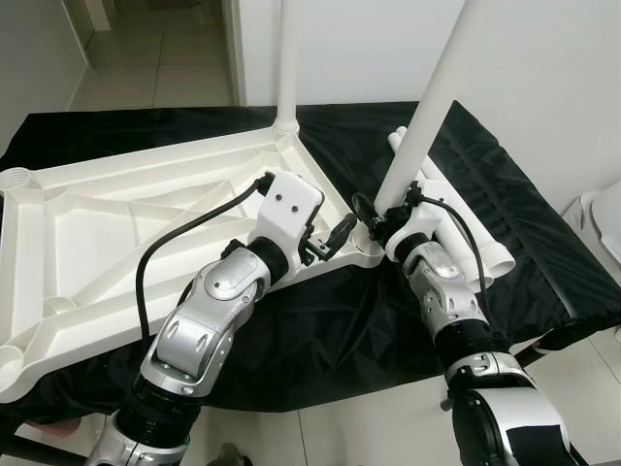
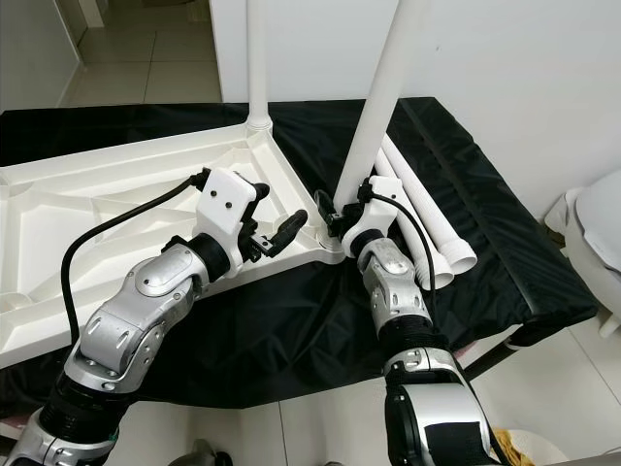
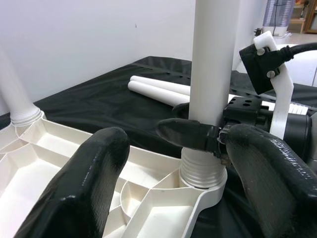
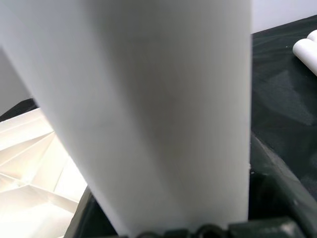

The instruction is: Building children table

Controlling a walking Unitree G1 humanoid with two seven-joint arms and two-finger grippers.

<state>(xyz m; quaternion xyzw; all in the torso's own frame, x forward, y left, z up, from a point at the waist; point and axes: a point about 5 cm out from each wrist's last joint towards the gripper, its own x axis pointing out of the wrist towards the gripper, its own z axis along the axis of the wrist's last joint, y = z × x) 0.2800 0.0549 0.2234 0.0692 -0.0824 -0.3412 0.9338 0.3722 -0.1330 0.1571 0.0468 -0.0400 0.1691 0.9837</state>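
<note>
A white plastic tabletop (image 1: 116,243) lies upside down on a black cloth (image 1: 543,252). One white leg (image 1: 288,58) stands upright in its far corner socket. A second leg (image 1: 432,97) stands slightly tilted in the near right corner socket (image 3: 202,173); my right gripper (image 1: 374,221) is shut on it just above the threaded base. My left gripper (image 1: 328,241) is open, its fingers (image 3: 84,183) spread either side of that corner, short of the leg. In the right wrist view this leg (image 4: 148,109) is very close. Two loose legs (image 1: 468,238) lie on the cloth to the right.
A white wall stands directly behind the cloth-covered surface. A doorway with tiled floor (image 1: 165,58) opens at the back left. A white rounded object (image 1: 604,216) sits at the right edge. The cloth's front edge drops to a tiled floor (image 1: 369,427).
</note>
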